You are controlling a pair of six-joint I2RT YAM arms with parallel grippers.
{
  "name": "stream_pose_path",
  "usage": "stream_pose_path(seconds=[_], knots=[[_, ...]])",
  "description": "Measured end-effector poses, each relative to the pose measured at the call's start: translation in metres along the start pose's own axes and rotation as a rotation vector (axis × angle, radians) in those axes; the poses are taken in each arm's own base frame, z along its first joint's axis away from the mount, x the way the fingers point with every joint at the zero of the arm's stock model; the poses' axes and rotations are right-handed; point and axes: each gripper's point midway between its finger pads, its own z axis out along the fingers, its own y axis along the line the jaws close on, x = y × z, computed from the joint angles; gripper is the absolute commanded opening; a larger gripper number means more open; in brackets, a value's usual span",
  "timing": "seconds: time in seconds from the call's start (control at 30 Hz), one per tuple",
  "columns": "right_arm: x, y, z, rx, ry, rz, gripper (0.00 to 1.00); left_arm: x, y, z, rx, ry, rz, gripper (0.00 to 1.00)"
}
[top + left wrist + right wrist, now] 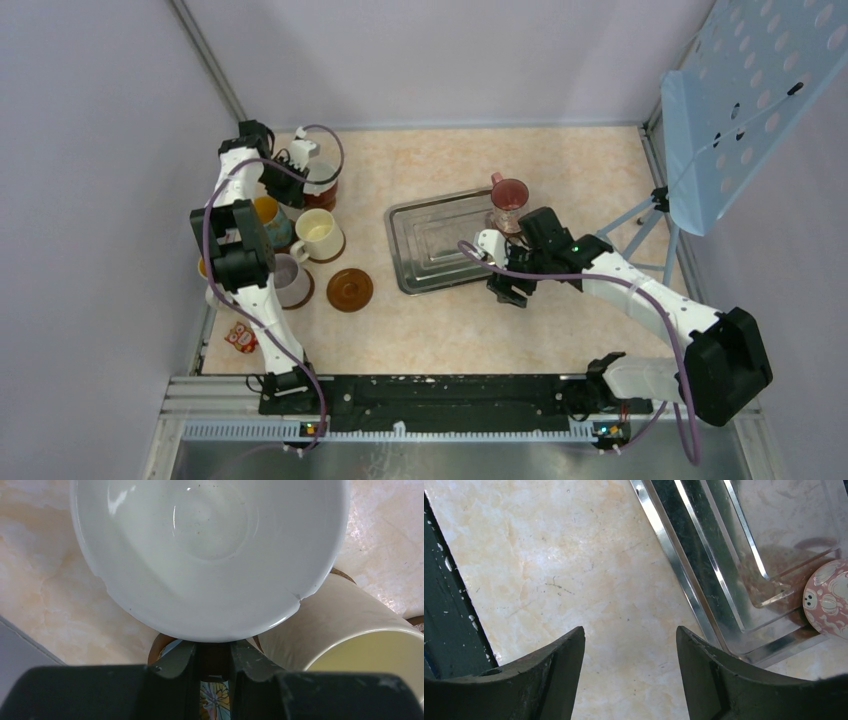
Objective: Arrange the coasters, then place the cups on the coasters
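Left gripper (pixel 214 660) clenched on the red mug (pixel 210 555), white inside, at far left. The cream mug (pixel 350 630) crowds just beside it. Right gripper (pixel 630 645) released, jaws apart over the tabletop (pixel 574 570) beside the steel tray (pixel 704 580). Maroon-pink mug (pixel 509 196) stands at the tray's far corner. One coaster (pixel 349 289) lies near the lilac mug (pixel 291 279). Surface is beige marbled, walls pale.
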Motion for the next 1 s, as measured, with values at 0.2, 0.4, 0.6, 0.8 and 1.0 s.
stream_pose_path(seconds=[0.2, 0.4, 0.6, 0.8, 1.0], knots=[[0.000, 0.000, 0.000, 0.000, 0.000, -0.001, 0.67, 0.001, 0.001, 0.005, 0.006, 0.005, -0.003, 0.32], [0.000, 0.000, 0.000, 0.000, 0.000, -0.002, 0.67, -0.004, 0.002, 0.003, 0.006, -0.010, 0.002, 0.49], [0.000, 0.000, 0.000, 0.000, 0.000, -0.002, 0.67, -0.006, 0.003, 0.002, 0.004, -0.015, 0.001, 0.60], [0.000, 0.000, 0.000, 0.000, 0.001, -0.009, 0.67, -0.014, 0.006, -0.006, -0.008, -0.029, 0.011, 0.72], [0.000, 0.000, 0.000, 0.000, 0.000, -0.006, 0.67, -0.027, 0.011, -0.023, -0.029, -0.048, 0.035, 0.92]])
